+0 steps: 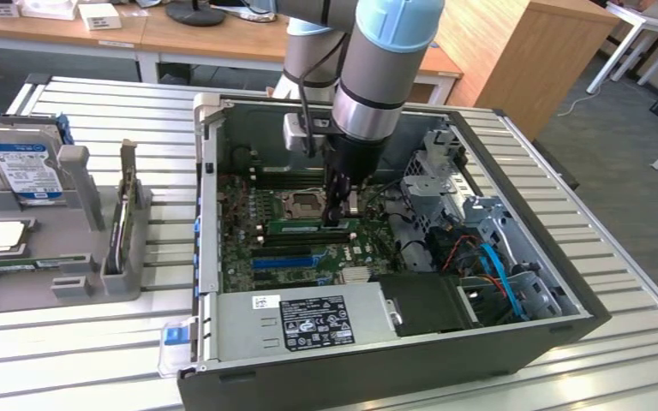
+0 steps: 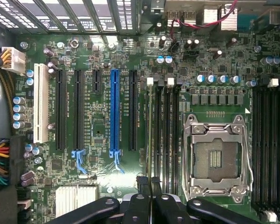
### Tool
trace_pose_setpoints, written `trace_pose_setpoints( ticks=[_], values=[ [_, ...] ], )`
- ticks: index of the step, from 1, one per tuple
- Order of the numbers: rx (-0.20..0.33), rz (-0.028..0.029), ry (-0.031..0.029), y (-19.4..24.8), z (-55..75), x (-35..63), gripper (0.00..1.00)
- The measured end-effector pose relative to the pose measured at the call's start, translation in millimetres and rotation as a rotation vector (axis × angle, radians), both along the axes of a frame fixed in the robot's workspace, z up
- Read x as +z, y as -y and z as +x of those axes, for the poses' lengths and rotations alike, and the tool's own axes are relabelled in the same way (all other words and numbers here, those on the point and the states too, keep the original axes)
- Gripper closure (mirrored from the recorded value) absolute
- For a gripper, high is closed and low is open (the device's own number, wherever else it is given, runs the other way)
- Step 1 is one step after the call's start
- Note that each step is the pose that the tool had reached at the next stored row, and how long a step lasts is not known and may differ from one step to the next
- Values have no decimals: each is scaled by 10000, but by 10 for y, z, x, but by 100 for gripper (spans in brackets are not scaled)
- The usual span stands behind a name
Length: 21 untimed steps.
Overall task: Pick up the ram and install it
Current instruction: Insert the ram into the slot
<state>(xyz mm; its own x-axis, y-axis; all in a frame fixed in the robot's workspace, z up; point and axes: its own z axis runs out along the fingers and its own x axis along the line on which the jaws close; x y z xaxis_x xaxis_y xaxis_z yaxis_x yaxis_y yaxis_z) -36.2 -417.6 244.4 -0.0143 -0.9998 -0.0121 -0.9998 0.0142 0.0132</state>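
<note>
The ram (image 1: 304, 227) is a long green stick standing on edge in a slot of the motherboard (image 1: 263, 248), just in front of the empty processor socket (image 1: 304, 203). My gripper (image 1: 336, 219) reaches straight down into the open computer case (image 1: 209, 214), with its tips at the ram's top edge toward the exterior view's right end. In the wrist view the two dark fingers (image 2: 141, 186) stand on either side of the ram's edge, so my gripper (image 2: 148, 181) is not fully shut. It sits at one end of the memory slots (image 2: 161, 130) beside the socket (image 2: 217, 156).
A grey parts tray (image 1: 78, 282) on the exterior view's left holds a hard drive (image 1: 20, 167), a square processor (image 1: 3, 235) and another green stick (image 1: 34, 265). A power supply (image 1: 306, 321) and a drive cage with cables (image 1: 478, 248) crowd the case around the arm.
</note>
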Motion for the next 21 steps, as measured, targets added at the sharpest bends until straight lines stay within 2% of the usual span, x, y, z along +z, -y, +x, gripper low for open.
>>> trace_pose_setpoints(
  ticks=[21],
  values=[
    [-3, -3, 2, -8, -7, -56, 88]
  ],
)
